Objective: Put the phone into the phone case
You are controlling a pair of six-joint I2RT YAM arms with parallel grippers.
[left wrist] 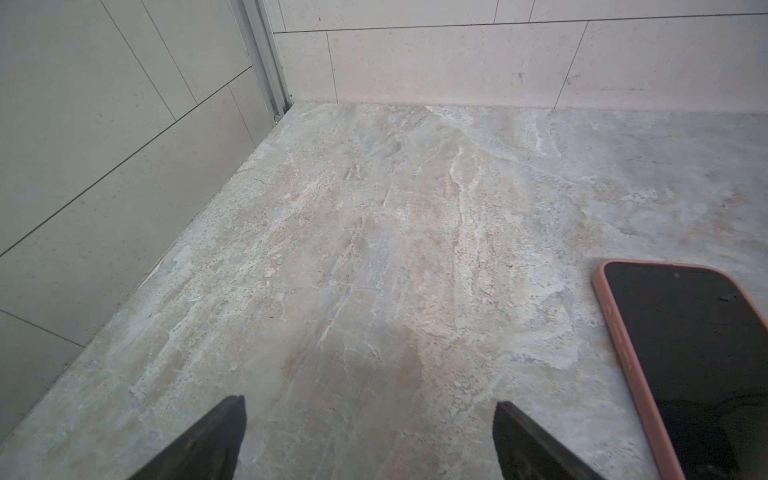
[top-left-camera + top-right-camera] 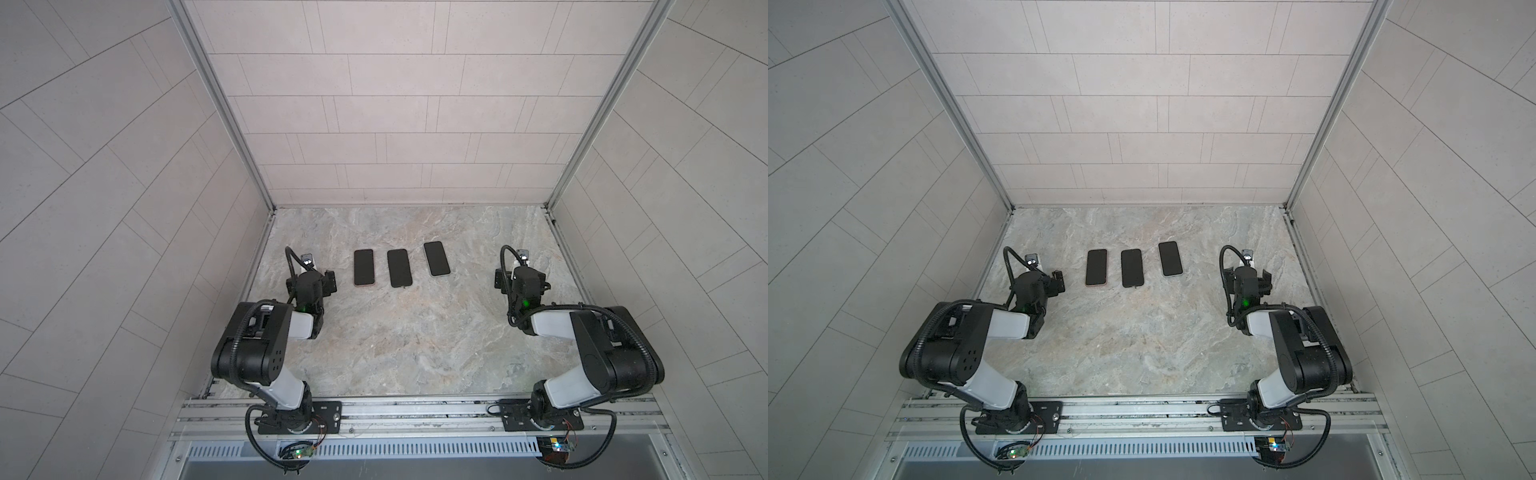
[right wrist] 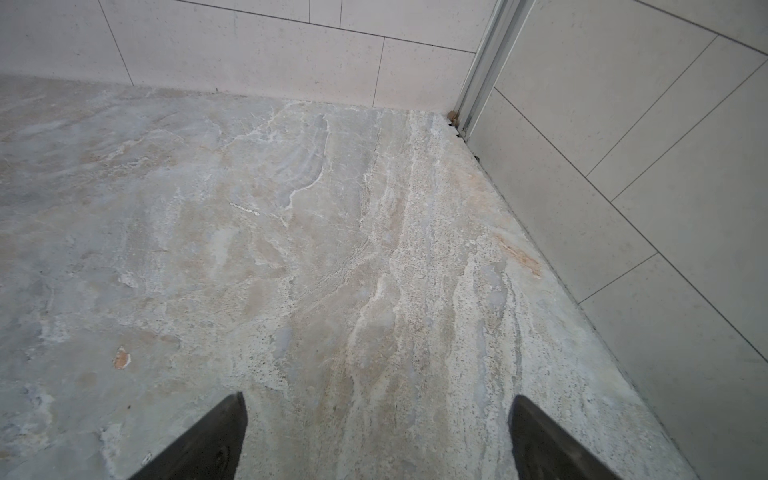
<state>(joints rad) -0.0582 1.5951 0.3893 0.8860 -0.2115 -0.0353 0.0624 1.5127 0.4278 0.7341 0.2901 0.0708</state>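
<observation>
On the marble table [image 2: 399,340], three dark-screened phones lie flat in a row, the leftmost phone [image 2: 364,267] seated in a pink case [image 1: 623,353]; left gripper [image 1: 370,440] and right gripper [image 3: 378,436] empty, jaws apart; stage undetermined.

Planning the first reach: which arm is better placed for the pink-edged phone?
Left, probably. The left gripper sits open beside the pink-edged phone, which shows in the left wrist view. The right gripper is open too, past the other two phones.
</observation>
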